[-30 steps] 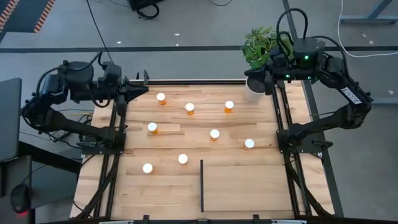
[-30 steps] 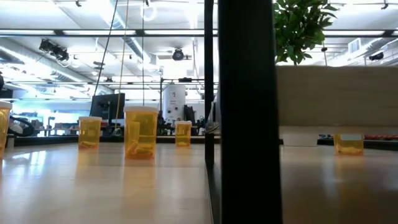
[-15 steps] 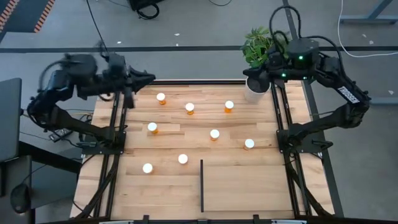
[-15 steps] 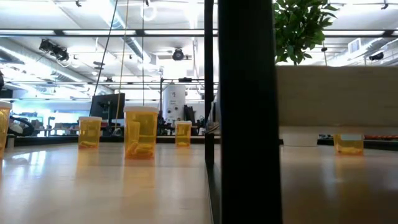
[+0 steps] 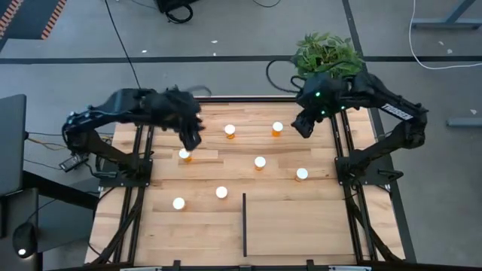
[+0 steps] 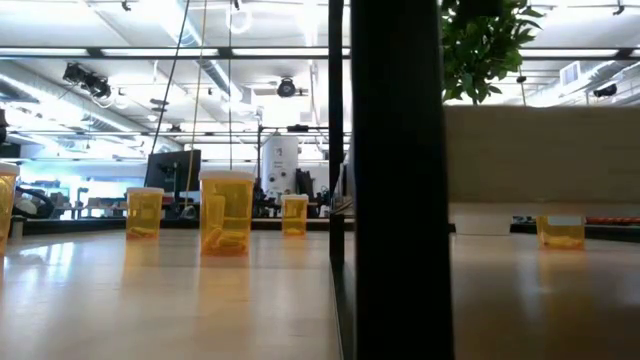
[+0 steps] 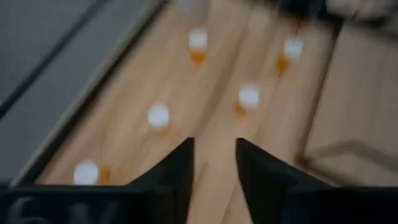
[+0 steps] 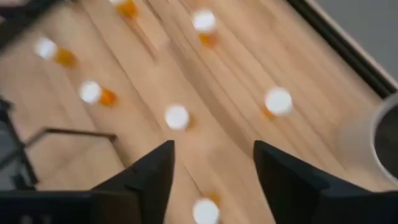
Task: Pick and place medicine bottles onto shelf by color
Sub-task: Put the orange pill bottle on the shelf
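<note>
The left gripper (image 7: 213, 163) hangs over the tabletop's (image 5: 196, 226) far left part with fingers (image 7: 176, 171) narrowly parted, holding nothing. The right gripper (image 8: 213, 168) hangs near the far right corner, fingers wide apart, empty. Orange medicine bottles (image 5: 260, 162) stand scattered across the tabletop, none on the shelf (image 5: 301, 226) at the near right.

Seven white-capped orange medicine bottles (image 5: 260, 162) visible from above, one shelf (image 5: 301, 226), one potted plant (image 5: 325, 53), two robot arms (image 5: 128, 109), one counter (image 5: 203, 226)
</note>
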### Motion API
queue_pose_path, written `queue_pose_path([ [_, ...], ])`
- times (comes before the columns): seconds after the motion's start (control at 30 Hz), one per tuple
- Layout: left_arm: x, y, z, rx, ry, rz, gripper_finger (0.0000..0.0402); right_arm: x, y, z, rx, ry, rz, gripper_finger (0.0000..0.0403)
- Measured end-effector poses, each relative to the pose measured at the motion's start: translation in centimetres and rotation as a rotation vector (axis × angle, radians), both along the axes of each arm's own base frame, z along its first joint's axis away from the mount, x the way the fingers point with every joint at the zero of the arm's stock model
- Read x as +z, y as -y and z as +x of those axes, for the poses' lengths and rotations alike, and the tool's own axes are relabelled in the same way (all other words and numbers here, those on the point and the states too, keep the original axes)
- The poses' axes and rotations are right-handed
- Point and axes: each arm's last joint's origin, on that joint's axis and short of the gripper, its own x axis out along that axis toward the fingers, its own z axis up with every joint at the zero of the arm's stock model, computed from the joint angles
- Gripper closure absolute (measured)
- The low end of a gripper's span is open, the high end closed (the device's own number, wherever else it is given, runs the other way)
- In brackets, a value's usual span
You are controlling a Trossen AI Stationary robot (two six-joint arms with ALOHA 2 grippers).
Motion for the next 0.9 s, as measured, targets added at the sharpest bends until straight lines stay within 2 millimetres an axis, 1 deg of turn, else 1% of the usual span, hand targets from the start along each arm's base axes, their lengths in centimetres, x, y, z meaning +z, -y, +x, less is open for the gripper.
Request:
queue_pose_path([
  [0.07,-0.7,0.3,0.5,-0.003,-0.051,-0.013,0.022,-0.5,-0.3,0.2,-0.022,-0.059,0.008,0.015],
  [0.17,-1.2,0.8,1.0,-0.02,-0.094,-0.013,0.0167,-1.4,-1.0,0.6,-0.031,-0.117,0.024,0.0129],
  [0.27,-1.4,1.4,1.1,-0.05,-0.112,-0.007,0.0126,-3.0,-1.8,0.9,-0.016,-0.184,0.039,0.0116],
  [0.33,-1.8,1.9,1.2,-0.086,-0.105,0.008,0.0108,-4.5,-2.3,0.9,-0.008,-0.24,0.045,0.0113],
  [0.4,-2.8,2.4,1.1,-0.11,-0.099,0.016,0.0099,-5.8,-2.9,0.6,0.003,-0.284,0.052,0.0112],
  [0.5,-5.0,2.9,0.5,-0.113,-0.057,0.005,0.0096,-7.5,-3.8,0.0,0.002,-0.332,0.08,0.0112],
  [0.6,-7.4,3.1,-0.1,-0.066,-0.03,-0.048,0.01,-8.9,-4.9,-0.4,-0.032,-0.315,0.104,0.0112],
  [0.7,-9.3,3.3,-0.6,-0.004,-0.033,-0.111,0.0103,-10.7,-6.1,-0.2,-0.054,-0.283,0.125,0.0108],
  [0.8,-10.5,3.6,-1.1,0.034,-0.057,-0.145,0.0103,-13.3,-7.0,-0.1,-0.055,-0.313,0.111,0.0097],
  [0.9,-10.7,4.1,-1.0,0.044,-0.052,-0.165,0.0102,-16.3,-7.2,-0.2,-0.101,-0.392,0.114,0.0082],
])
